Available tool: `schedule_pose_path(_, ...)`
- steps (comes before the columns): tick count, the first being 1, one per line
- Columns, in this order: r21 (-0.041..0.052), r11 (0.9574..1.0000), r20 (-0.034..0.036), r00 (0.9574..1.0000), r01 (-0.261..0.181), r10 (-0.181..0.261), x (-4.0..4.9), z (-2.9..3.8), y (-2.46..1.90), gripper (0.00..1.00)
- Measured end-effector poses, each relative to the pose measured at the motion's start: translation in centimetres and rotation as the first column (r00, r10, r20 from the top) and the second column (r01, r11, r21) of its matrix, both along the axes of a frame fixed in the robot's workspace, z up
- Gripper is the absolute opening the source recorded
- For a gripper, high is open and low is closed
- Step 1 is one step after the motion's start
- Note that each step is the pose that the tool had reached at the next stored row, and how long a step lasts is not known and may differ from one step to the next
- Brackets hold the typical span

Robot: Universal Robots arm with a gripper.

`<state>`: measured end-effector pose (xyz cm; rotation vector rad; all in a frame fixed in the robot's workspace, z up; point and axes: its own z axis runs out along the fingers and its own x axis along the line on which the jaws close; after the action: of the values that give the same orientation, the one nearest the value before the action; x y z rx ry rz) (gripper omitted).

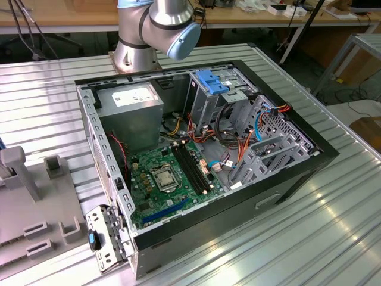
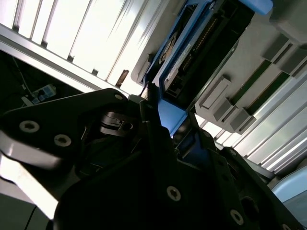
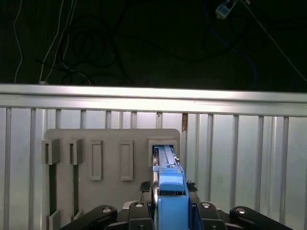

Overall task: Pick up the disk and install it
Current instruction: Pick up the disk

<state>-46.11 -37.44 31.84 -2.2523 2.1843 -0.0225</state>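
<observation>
In the first wrist view, the end effector grips the disk by both flanks. The disk stands on edge between its fingers, seated in the grey holder's slot.

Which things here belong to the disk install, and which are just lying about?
Job: the disk, standing in the grey holder; the hand around it; the open computer case.
Lying about: cables beyond the table; wooden desk.

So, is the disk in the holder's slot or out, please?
In: the disk stands on edge in the grey holder's slot, gripper astride it.
</observation>
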Motion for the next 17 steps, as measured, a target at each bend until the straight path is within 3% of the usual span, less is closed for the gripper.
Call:
schedule_pose_path(2,0.0004,1.0000,0.0006,1.0000,0.000,0.000,0.01,0.87,0.00,0.36)
schedule_pose_path(15,0.0015,1.0000,0.0004,1.0000,0.000,0.000,0.00,0.88,0.00,0.36)
schedule_pose_path(17,0.0015,1.0000,0.0003,1.0000,0.000,0.000,0.00,1.15,0.00,0.36)
